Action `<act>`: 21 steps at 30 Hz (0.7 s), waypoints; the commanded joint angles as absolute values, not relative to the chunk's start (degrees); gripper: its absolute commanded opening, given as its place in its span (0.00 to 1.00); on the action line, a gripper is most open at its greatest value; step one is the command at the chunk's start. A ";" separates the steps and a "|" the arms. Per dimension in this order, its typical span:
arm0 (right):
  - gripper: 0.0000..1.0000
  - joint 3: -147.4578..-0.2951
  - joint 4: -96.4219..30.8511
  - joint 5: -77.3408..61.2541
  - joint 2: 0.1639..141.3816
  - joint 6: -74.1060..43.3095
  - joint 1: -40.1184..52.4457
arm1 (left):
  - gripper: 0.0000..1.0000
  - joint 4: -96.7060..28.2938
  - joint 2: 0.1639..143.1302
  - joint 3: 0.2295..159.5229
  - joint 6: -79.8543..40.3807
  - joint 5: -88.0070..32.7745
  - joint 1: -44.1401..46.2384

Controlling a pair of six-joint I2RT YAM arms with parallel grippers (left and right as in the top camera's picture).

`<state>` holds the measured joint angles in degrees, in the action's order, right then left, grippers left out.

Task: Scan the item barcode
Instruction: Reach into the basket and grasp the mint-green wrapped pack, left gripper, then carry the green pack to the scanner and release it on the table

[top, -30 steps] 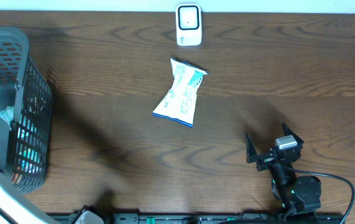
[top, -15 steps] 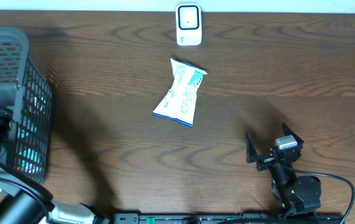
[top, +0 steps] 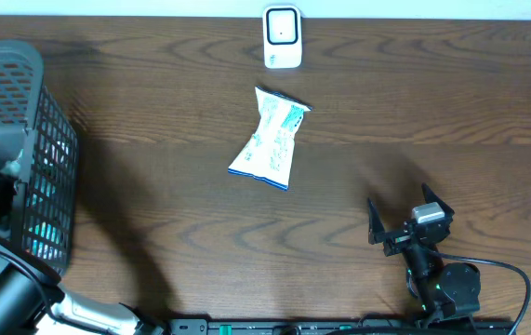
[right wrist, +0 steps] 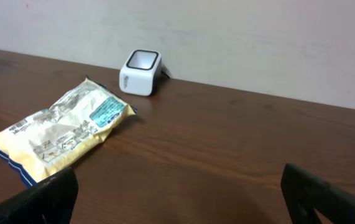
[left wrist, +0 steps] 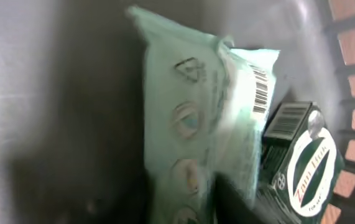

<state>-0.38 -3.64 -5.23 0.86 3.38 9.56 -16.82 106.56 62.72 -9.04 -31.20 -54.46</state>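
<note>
At the left edge, the left gripper (top: 0, 172) sits inside the grey plastic mesh basket (top: 51, 140); I cannot tell how its jaws stand. Its wrist view shows a pale green plastic packet (left wrist: 189, 124) with a barcode, just beside a dark green box (left wrist: 295, 162). Mid-frame on the dark wooden surface (top: 153, 112) lies a white-and-blue crinkled snack bag (top: 270, 140), below the white box-shaped scanner (top: 282, 37) at the top edge. At lower right, the right gripper (top: 400, 203) has its jaws spread wide, empty.
</note>
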 commanded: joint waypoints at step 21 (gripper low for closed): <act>0.99 -0.32 -3.88 -5.02 0.64 2.85 9.96 | 0.07 -5.28 55.53 62.52 -40.34 -40.34 -50.50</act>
<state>-0.38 -3.64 -5.23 0.86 3.38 9.56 -10.41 60.42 61.69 -35.35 -32.69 -55.51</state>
